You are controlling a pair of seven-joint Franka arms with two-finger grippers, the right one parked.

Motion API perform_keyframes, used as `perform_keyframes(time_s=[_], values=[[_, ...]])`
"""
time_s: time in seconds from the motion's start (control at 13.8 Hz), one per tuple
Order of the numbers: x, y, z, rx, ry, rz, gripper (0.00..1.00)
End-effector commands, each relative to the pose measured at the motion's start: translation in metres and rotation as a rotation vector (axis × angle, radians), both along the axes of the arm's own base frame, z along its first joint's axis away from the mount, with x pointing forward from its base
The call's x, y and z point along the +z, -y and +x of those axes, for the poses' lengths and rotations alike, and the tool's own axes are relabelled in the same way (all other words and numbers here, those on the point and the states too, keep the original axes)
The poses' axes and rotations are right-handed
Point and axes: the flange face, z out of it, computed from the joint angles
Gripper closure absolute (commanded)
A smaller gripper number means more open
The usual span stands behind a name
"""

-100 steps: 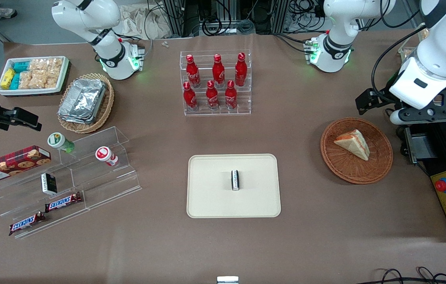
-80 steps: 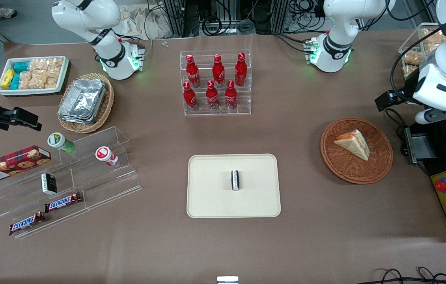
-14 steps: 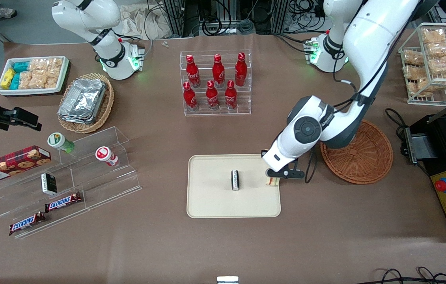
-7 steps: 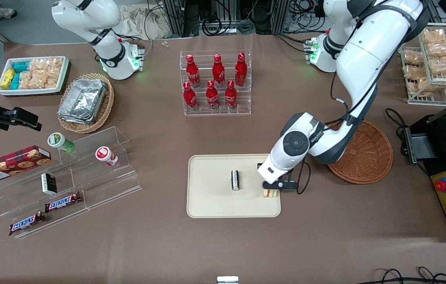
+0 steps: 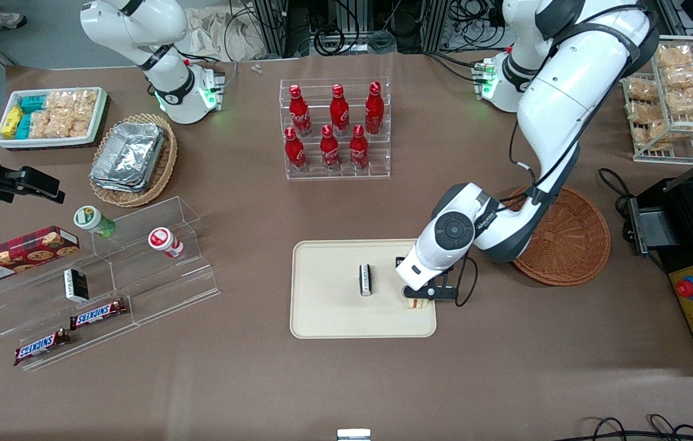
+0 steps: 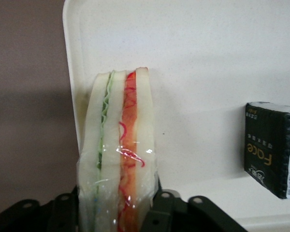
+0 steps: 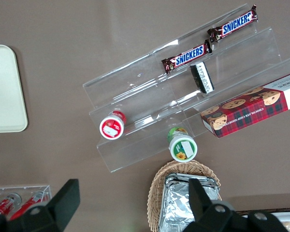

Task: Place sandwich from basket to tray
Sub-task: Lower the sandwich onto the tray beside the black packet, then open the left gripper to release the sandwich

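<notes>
The clear-wrapped sandwich [image 5: 418, 302] [image 6: 118, 159] stands on edge, green and orange-red filling showing, between the opening fingers of the left arm's gripper [image 5: 420, 298] [image 6: 120, 212] on the cream tray [image 5: 328, 315] [image 6: 208, 58], at the tray edge nearest the reddish-brown wicker basket [image 5: 567, 242]. A small black packet [image 5: 366, 279] [image 6: 270, 147] rests mid-tray beside it. The basket sits toward the working arm's end of the table, near the tray
</notes>
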Motion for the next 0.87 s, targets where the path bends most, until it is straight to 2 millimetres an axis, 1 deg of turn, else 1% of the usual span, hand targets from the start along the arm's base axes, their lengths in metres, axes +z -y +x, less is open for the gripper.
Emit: perform_keyframes(time_s=[0.0,0.15,0.22,0.29,0.36,0.44,0.51,0.65,0.8], values=[[-0.003,0.007,0.006,0.009,0.027,-0.011,0.00],[0.002,0.007,0.006,0.012,0.044,-0.020,0.00],[0.016,0.008,0.005,0.033,0.051,-0.014,0.00],[0.030,0.009,0.000,0.052,0.041,0.007,0.00],[0.053,0.009,-0.004,0.054,0.038,0.029,0.00],[0.081,0.004,-0.005,0.055,0.039,0.049,0.00],[0.109,0.005,-0.010,0.060,0.040,0.051,0.00],[0.167,0.007,-0.022,0.082,0.055,0.038,0.00],[0.217,-0.002,-0.037,0.103,0.033,0.047,0.00]])
